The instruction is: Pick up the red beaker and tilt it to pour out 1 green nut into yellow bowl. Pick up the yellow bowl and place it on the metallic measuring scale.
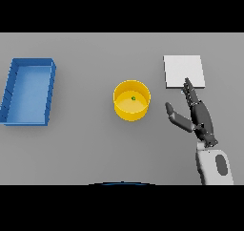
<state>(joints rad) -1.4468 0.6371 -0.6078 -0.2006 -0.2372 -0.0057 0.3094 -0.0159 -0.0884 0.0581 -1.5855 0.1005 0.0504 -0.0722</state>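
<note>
We find no text, label, brand, number or sign that can be read anywhere here. The yellow bowl at the centre carries no marking on its wall, and the blue tray at nine o'clock has plain sides. The pale square plate of the scale at two o'clock shows no digits or display, and the grey desk bears no writing.
</note>
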